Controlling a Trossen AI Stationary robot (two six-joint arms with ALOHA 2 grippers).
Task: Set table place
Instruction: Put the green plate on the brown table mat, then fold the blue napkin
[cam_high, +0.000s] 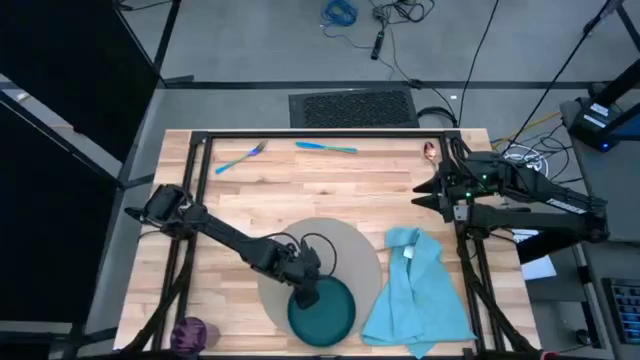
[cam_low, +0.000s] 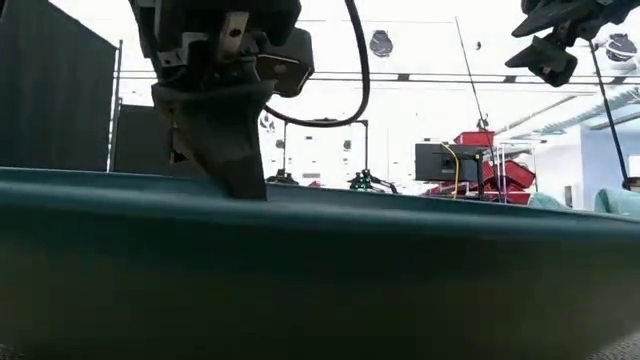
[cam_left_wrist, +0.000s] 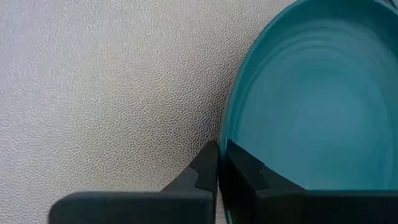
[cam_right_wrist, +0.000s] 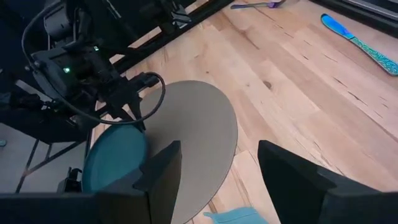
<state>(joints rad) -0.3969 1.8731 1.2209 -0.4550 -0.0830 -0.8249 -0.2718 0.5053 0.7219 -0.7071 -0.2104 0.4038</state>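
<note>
My left hand (cam_high: 307, 295) pinches the rim of the teal plate (cam_high: 330, 315) on the grey mat (cam_high: 345, 245). It feels stiff and slippery, so the rim is the best place. My right hand (cam_high: 428, 195) waits open.

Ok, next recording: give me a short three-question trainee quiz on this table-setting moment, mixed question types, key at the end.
1. True or false: the left gripper is shut on the rim of the teal plate.
2. Multiple choice: the plate lies A) centred on the grey mat; B) partly on the mat, overhanging its near edge; C) on the blue napkin.
3. Fill in: the blue fork and knife lie along the table's ____ edge.

Key: 1 true, as the left wrist view shows its fingers pinching the rim. 2 B. 3 far. The right gripper waits open above the table's right side.
</note>
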